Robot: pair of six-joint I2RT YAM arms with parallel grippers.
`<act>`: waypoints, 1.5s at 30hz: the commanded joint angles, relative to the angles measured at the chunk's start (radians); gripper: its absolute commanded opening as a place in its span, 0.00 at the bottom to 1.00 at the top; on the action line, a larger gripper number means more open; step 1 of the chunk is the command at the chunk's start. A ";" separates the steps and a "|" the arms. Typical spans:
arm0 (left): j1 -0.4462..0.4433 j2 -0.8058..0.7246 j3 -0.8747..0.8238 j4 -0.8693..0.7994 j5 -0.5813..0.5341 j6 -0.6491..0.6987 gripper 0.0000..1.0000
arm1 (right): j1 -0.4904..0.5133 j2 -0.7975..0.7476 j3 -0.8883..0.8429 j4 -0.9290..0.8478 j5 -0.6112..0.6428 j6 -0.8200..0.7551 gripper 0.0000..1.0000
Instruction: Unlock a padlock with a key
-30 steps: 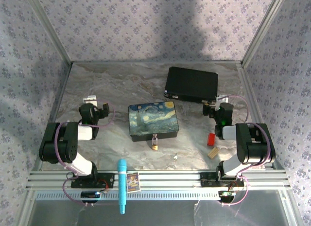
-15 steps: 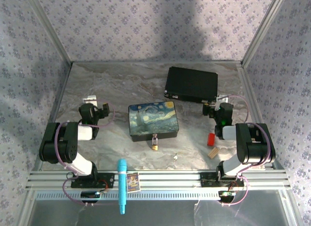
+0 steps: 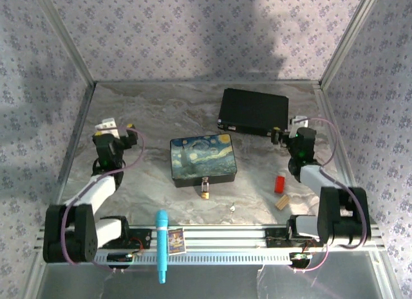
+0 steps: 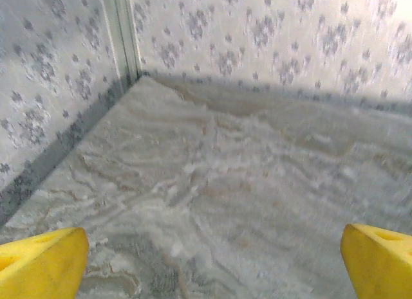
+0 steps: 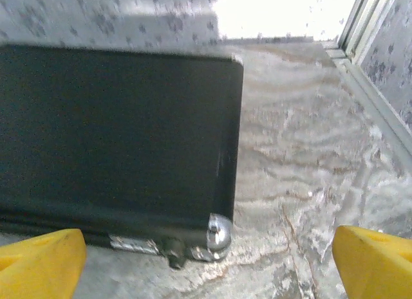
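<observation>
Brass padlock (image 3: 205,188) sits at the middle of the near side of the Starry Night painted box (image 3: 203,157), w/ its shackle up against the box front. Tiny silvery key (image 3: 232,208) lies flat on the marble table (image 3: 154,112), near & to the right of the padlock, not touching it, roughly btwn padlock and tan wooden block (image 3: 282,202). Red cylinder (image 3: 279,183) stands just behind the block. L gripper (image 3: 109,127) is over bare table on the far left, well apart from box & key, jaws wide w/ nothing btwn the yellow pads (image 4: 42,263). R gripper (image 3: 296,126) is at the right near corner of the black case (image 3: 253,112) – jaws wide too, pads (image 5: 38,259) empty, case's metal corner (image 5: 219,231) just ahead
</observation>
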 commanded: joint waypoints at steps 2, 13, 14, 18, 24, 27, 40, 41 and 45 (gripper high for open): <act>0.007 -0.078 0.107 -0.360 0.064 -0.341 1.00 | -0.016 -0.098 0.144 -0.426 -0.059 0.198 0.99; -0.298 -0.155 0.219 -0.757 0.335 -0.624 1.00 | 0.162 -0.221 0.297 -0.951 -0.314 0.278 0.92; -0.360 -0.157 0.232 -0.791 0.317 -0.627 1.00 | 0.211 -0.231 0.293 -0.988 -0.284 0.295 0.91; -0.545 -0.183 0.212 -0.837 0.272 -0.705 0.98 | 0.429 -0.293 0.236 -1.076 -0.161 0.424 0.87; -0.813 -0.279 0.183 -0.934 0.094 -0.825 0.94 | 0.768 -0.273 0.083 -1.036 -0.035 0.697 0.80; -0.862 -0.306 0.163 -0.920 0.091 -0.854 0.90 | 0.896 -0.233 0.042 -0.948 0.033 0.811 0.73; -1.003 -0.158 0.211 -0.831 0.033 -0.889 0.83 | 1.217 -0.002 0.084 -0.950 0.222 1.031 0.54; -1.007 -0.150 0.216 -0.828 0.034 -0.889 0.83 | 1.236 0.022 0.098 -0.964 0.229 1.041 0.53; -1.021 -0.129 0.228 -0.827 0.023 -0.892 0.83 | 1.292 0.107 0.128 -0.989 0.235 1.102 0.48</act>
